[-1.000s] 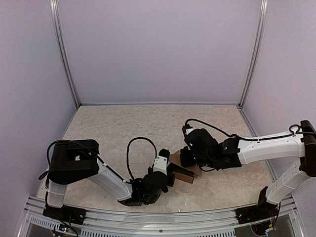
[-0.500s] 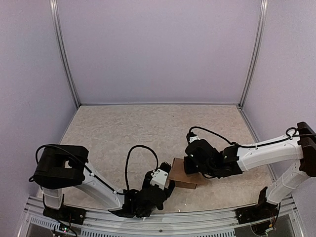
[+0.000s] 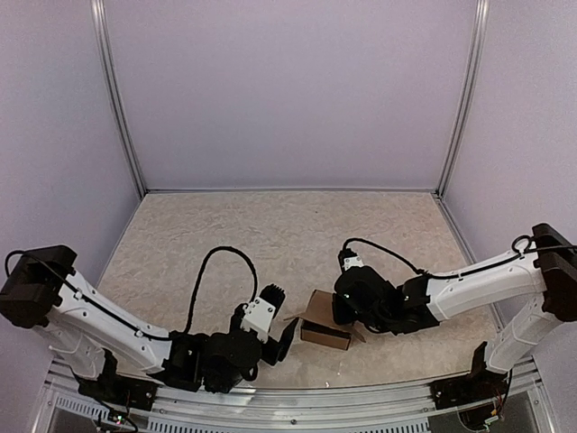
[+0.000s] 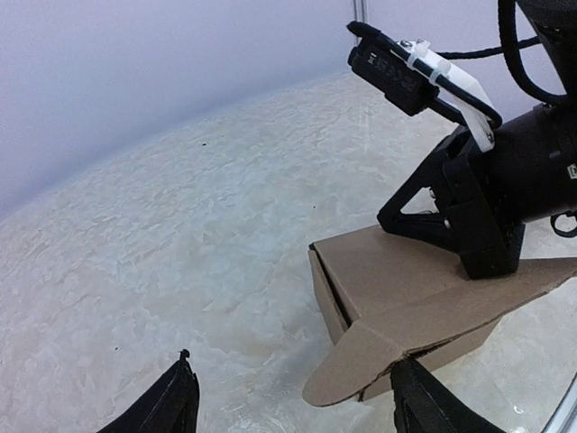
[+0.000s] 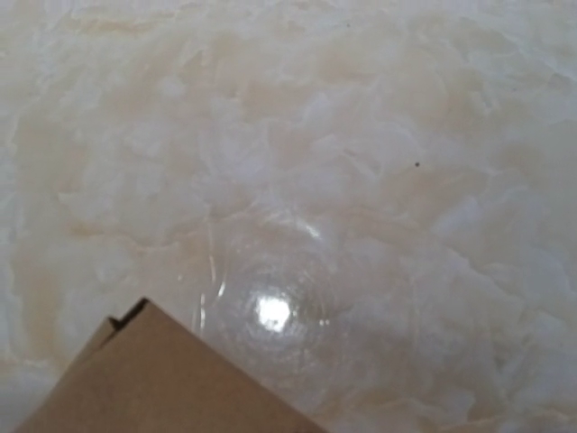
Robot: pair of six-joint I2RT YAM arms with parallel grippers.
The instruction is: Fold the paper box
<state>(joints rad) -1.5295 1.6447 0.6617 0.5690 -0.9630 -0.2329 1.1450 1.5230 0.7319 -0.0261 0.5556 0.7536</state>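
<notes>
The paper box is a small squarish brown cardboard box lying on the table near the front. One rounded flap sticks out loose at its near corner. My right gripper rests on top of the box from the far side; its black fingers touch the lid, and I cannot tell how the jaws stand. The right wrist view shows only a corner of the box, no fingers. My left gripper is open and empty, just left of the box, with the right fingertip near the loose flap.
The beige marbled table is walled by pale panels on three sides. A metal rail runs along the front edge. Both arms lie low across the front of the table.
The left arm has pulled back and stretched out low to the left, and its gripper has come off the box. The right gripper and box have shifted slightly towards the front.
</notes>
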